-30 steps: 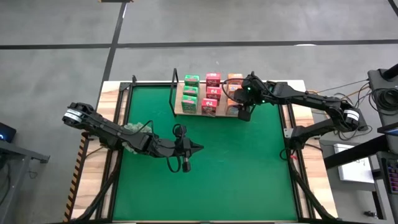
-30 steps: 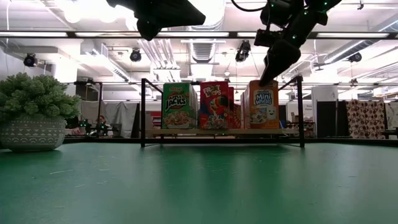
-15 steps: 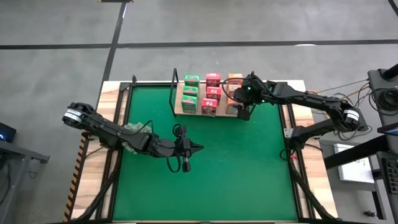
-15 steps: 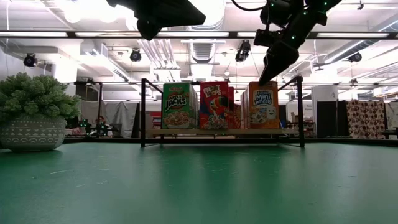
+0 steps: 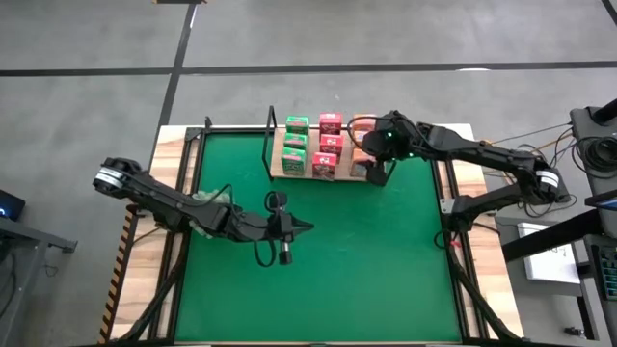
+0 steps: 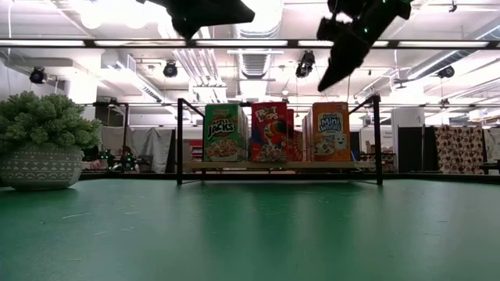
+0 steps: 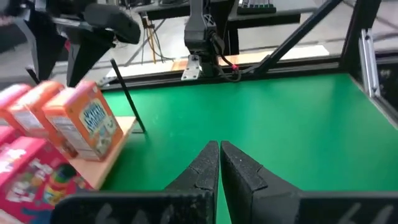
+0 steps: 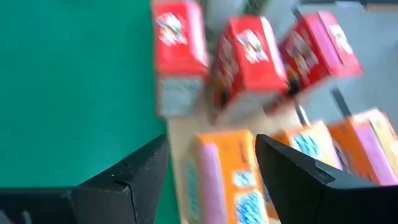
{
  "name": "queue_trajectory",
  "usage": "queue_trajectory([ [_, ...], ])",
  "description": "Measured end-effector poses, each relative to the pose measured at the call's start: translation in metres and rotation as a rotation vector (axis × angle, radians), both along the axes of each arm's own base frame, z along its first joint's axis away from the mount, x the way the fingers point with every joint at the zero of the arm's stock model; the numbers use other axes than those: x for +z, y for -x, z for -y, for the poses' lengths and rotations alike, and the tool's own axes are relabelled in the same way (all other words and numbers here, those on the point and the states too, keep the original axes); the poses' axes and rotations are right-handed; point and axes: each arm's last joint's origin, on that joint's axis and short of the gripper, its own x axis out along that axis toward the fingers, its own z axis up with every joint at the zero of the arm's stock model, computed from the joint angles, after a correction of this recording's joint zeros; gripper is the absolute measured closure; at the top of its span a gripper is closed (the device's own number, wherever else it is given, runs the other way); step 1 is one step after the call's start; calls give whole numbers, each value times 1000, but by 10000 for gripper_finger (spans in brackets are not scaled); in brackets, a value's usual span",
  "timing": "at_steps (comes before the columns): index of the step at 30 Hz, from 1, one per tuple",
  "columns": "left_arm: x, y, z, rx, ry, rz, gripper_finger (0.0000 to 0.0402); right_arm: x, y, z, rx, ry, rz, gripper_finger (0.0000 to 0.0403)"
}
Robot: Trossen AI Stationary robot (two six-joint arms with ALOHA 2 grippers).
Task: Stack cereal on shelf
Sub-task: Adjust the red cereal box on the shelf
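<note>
Cereal boxes (image 5: 328, 145) all standing in three rows on the wooden shelf (image 5: 277, 166) at the counter's (image 5: 366, 260) far edge: green, red, orange. Right tool (image 5: 378, 174) hanging above the orange row (image 6: 330, 130), fingers spread, pinching nothing. Left tool (image 5: 307, 228) pressed together mid-counter, well apart from the shelf.

From overhead the right claw (image 5: 379, 172) sits over the orange cereal boxes (image 5: 363, 123) at the shelf's (image 5: 277, 164) right end, so most of that row is covered. In the low view both arms get chopped off by the top edge, and only the front box of each colour shows in full. The right wrist view is too smeared to read the red boxes (image 8: 249, 53).
</note>
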Motion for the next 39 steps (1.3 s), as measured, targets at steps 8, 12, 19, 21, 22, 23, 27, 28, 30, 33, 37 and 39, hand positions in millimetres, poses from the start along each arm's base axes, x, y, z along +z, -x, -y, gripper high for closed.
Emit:
queue_trajectory([
  [8,16,20,-7,-9,-139,3,402,15,-28,-20,109,13,192,244],
  [12,18,36,-15,41,-182,12,402,13,-42,-20,116,37,256,310],
  [19,33,63,-25,84,-197,81,402,1,-68,-11,129,80,317,390],
  [21,37,68,-27,86,-192,99,402,-4,-75,-9,129,74,305,390],
  [22,37,71,-28,87,-191,103,402,-6,-78,-7,127,69,298,390],
  [23,37,73,-28,87,-190,107,402,-9,-82,-6,126,65,291,390],
  [27,37,78,-30,84,-203,107,402,-22,-94,-2,129,52,233,390],
  [28,37,78,-30,84,-206,106,402,-25,-96,-1,126,50,206,390],
  [30,37,78,-30,82,-213,104,402,-27,-98,1,105,60,169,390],
  [33,37,78,-30,77,-235,101,402,-30,-98,1,93,79,135,390],
  [37,38,78,-30,75,-247,106,402,-32,-94,1,88,71,89,390],
  [39,39,78,-30,75,-248,108,402,-30,-91,-1,98,77,75,390],
])
